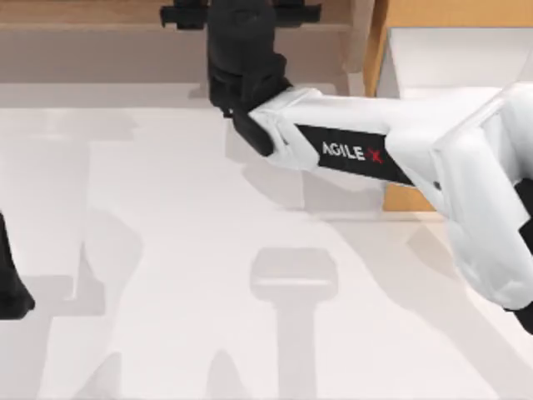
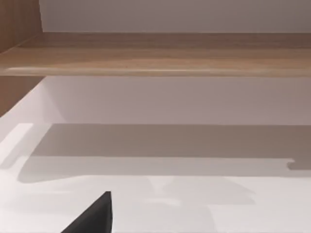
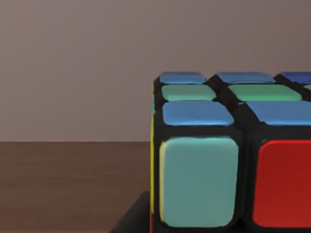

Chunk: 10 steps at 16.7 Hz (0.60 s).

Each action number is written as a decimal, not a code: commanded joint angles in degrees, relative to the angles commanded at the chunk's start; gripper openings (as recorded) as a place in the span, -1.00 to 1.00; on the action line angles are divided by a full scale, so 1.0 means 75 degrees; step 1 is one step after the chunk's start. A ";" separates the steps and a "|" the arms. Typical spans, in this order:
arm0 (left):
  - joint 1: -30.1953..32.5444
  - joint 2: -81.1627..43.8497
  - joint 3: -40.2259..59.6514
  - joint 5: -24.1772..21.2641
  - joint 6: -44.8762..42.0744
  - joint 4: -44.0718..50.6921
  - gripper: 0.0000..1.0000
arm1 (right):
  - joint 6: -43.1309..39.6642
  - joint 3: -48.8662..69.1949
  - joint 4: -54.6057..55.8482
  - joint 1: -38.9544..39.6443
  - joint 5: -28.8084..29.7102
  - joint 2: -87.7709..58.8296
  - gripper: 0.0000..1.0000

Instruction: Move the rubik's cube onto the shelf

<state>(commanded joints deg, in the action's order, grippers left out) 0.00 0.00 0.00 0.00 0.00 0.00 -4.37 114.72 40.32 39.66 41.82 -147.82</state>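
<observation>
The rubik's cube [image 3: 228,155] shows blue and green stickers on top, pale teal and red on its near face (a yellow sliver at one side), all edged black. The shelf [image 2: 160,60] is light-brown wood.

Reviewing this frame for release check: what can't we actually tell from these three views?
- Right end effector fingers: top view, hidden under its own black wrist over the shelf.
- Whether the rubik's cube rests on the board or hangs held: right wrist view, its underside is cut off by the frame edge.
- Left end effector: top view, cut off at the table's left edge.
</observation>
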 joint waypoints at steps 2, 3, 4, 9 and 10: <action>0.0000 0.0000 0.0000 0.0000 0.0000 0.0000 1.00 | 0.0000 0.0000 0.0000 0.0000 0.0000 0.0000 -1.00; 0.0000 0.0000 0.0000 0.0000 0.0000 0.0000 1.00 | 0.0000 0.0000 0.0000 0.0000 0.0000 0.0000 -1.00; 0.0000 0.0000 0.0000 0.0000 0.0000 0.0000 1.00 | 0.0000 0.0000 0.0000 0.0000 0.0000 0.0000 -1.00; 0.0000 0.0000 0.0000 0.0000 0.0000 0.0000 1.00 | 0.0000 0.0000 0.0000 0.0000 0.0000 0.0000 -0.40; 0.0000 0.0000 0.0000 0.0000 0.0000 0.0000 1.00 | 0.0000 0.0000 0.0000 0.0000 0.0000 0.0000 -0.25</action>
<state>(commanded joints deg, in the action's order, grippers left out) 0.00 0.00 0.00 0.00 0.00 0.00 -4.37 114.72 40.32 39.66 41.82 -147.82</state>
